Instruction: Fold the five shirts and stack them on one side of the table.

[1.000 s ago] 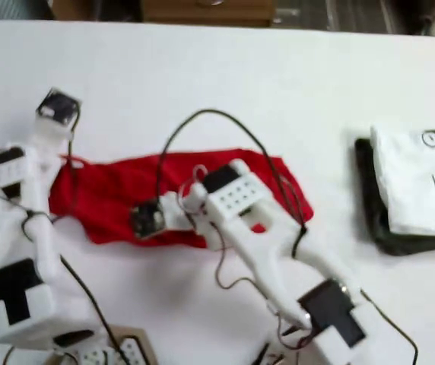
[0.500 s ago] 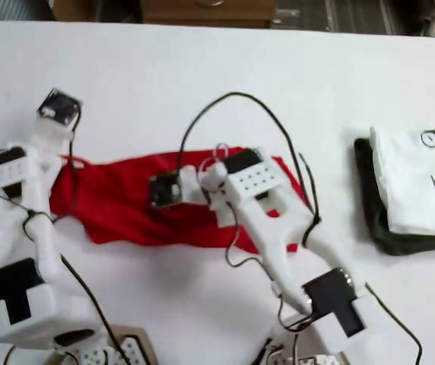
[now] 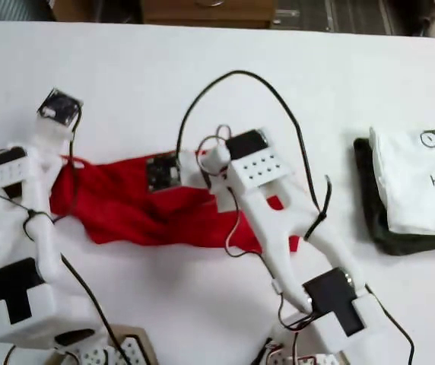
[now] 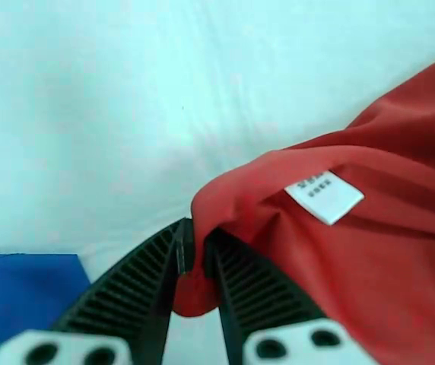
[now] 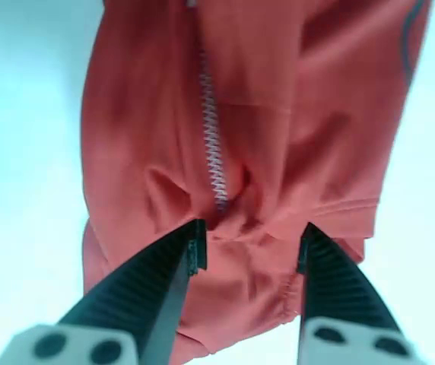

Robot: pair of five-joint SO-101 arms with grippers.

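Red shirt (image 3: 126, 205), soft fabric, lies bunched into a long strip on the white table (image 3: 202, 76). It runs from table centre out toward 9 o'clock.

Left gripper (image 4: 195, 243): jaws nearly closed, with a fold of the red shirt (image 4: 369, 251) pinched between them at the strip's 9 o'clock end. A small white sewn-in label (image 4: 324, 196) sits on the cloth just beside the pinch. Blue cloth (image 4: 20, 289) is near the gripper, at the table's 9 o'clock edge.

Right gripper (image 5: 249, 247): jaws wide apart and holding nothing. The tips straddle a puckered ridge of the red shirt (image 5: 278, 114), and a line of white zigzag stitching (image 5: 211, 129) runs into that pucker. Can't tell whether the tips touch the cloth.

High view: left arm (image 3: 20, 220) comes in from 7 o'clock. Right arm (image 3: 278, 220) comes in from 5 o'clock and reaches over the middle of the strip.

At the 3 o'clock edge there's a stack, well apart from the red shirt. It's a folded white shirt with black print (image 3: 415, 182) on top of a folded dark shirt (image 3: 369, 205).
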